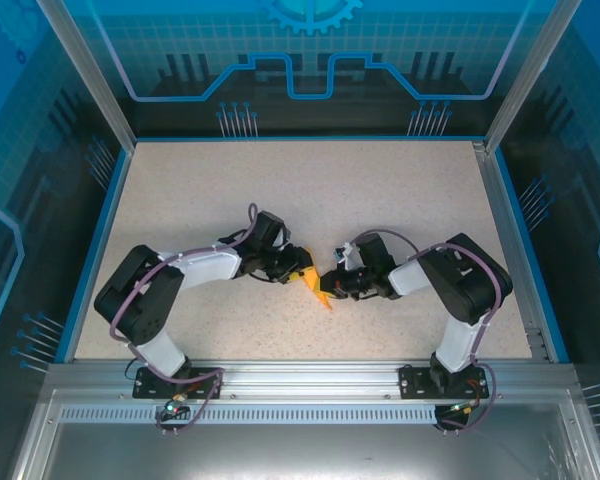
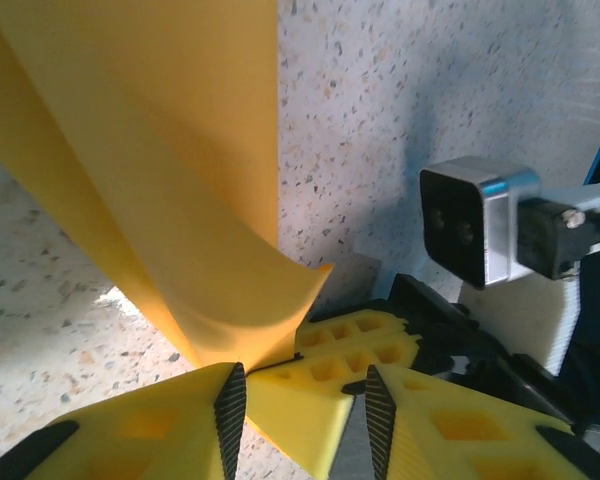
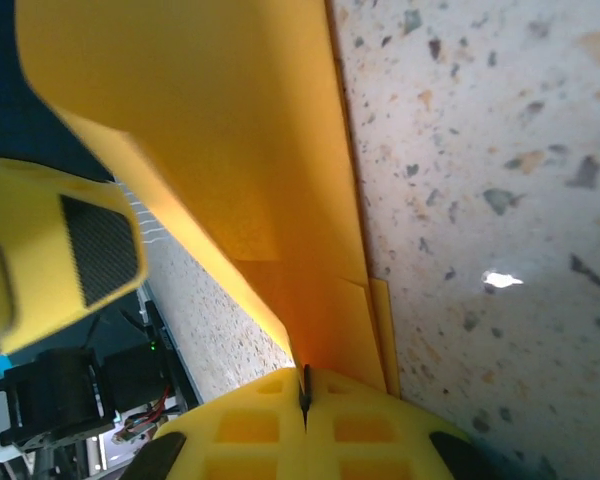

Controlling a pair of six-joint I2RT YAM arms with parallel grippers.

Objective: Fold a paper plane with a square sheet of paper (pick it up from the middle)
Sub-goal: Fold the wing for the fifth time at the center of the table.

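The right gripper (image 3: pixel 305 400) is clamped tight on the orange paper (image 3: pixel 230 150), its yellow plastic fingertips pressed together over a layered folded edge. The left gripper (image 2: pixel 305 400) has its jaws apart and grasps nothing. The right gripper's tip sits between its ribbed black pads (image 2: pixel 230 410), and the paper's curled lower edge touches one pad. The paper is thin, smooth and creased, held just above the middle of the speckled table (image 1: pixel 380 200).

Left fingers (image 1: pixel 302 272) and right fingers (image 1: pixel 329 282) meet at the orange paper (image 1: pixel 323 296) on the table (image 1: pixel 330 190).
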